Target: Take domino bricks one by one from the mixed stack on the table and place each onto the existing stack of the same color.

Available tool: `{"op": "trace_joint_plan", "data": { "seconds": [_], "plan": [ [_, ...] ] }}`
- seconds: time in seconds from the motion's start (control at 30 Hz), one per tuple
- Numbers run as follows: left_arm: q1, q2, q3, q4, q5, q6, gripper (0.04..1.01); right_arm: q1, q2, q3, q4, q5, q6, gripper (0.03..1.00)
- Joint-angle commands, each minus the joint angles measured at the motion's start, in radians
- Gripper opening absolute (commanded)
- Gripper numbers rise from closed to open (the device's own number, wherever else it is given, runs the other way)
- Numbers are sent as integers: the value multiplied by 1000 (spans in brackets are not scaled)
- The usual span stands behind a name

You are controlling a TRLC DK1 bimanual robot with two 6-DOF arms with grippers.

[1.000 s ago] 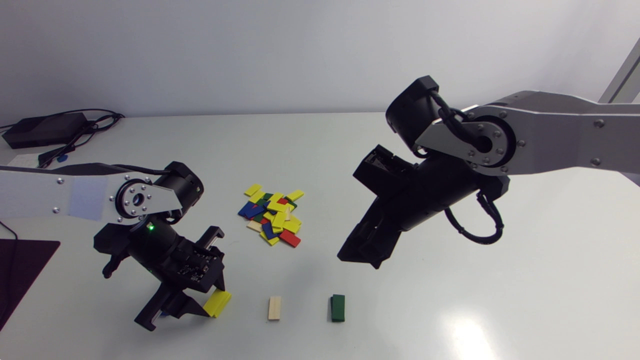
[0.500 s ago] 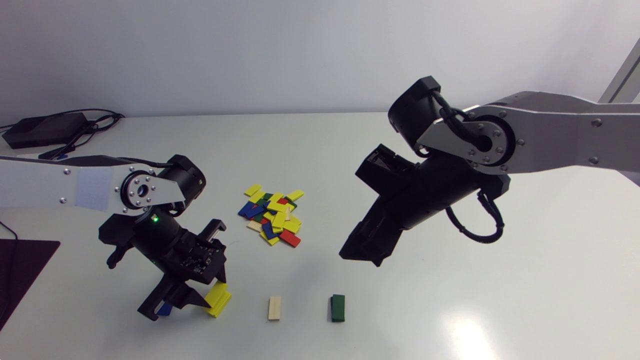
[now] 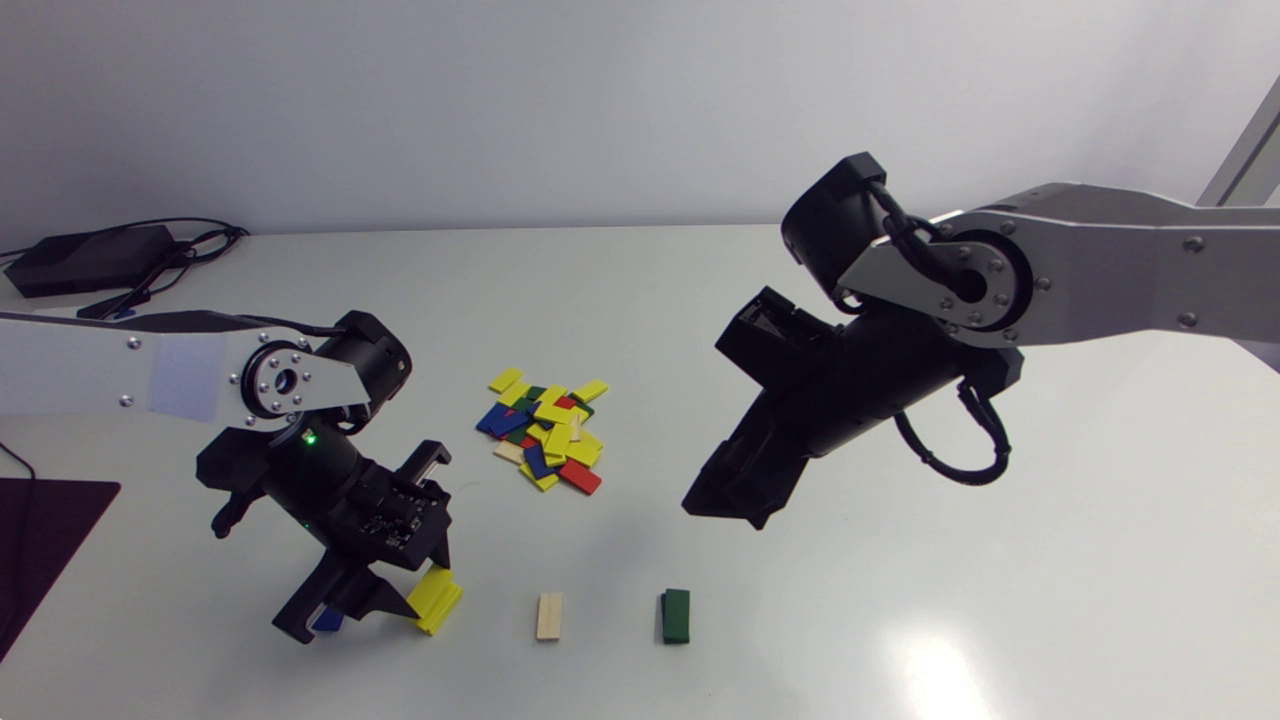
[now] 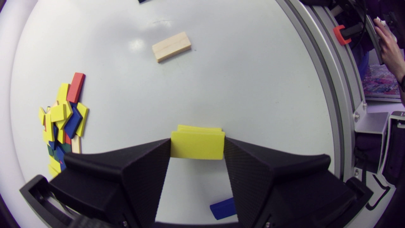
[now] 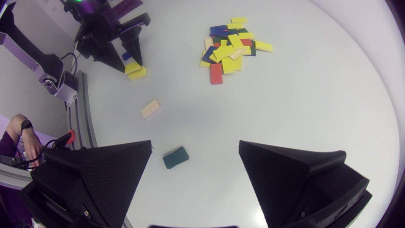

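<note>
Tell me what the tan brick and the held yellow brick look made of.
The tan brick: likely bare wood, matte; pale natural colour with faint lengthwise streaks. The yellow brick: probably painted wood, possibly plastic; its even, opaque, matte colour hides any grain.

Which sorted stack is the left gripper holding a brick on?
The yellow stack: the left gripper grips a yellow brick resting on it. The wooden stack and green stack stand untouched.

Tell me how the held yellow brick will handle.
Likely stiff: the yellow brick shows straight edges clamped in the left end effector. Probably light, being small and thin. Flat faces suggest no rolling, but it is offset over the yellow stack and might slide off.
</note>
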Motion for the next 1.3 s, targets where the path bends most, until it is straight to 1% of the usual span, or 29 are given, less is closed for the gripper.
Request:
{"op": "trace_joint_plan", "data": {
  "seconds": [0.0, 0.5, 0.8, 0.97, 1.27],
  "plan": [
    [-1, 24, -1, -11, -3, 35, 505, -6, 11, -29, 7, -4, -5, 966],
    [-2, 21, -13, -5, -3, 32, 505, -4, 2, -32, 7, -4, -3, 967],
    [-4, 7, -4, -16, -3, 32, 505, -4, 2, -29, 4, -4, -6, 967],
    [-2, -1, 22, -43, -3, 30, 505, -4, 0, -28, -1, -4, -6, 966],
    [-1, -4, 21, -40, -3, 30, 505, -4, -8, -32, -3, -4, -6, 967]
  ]
}}
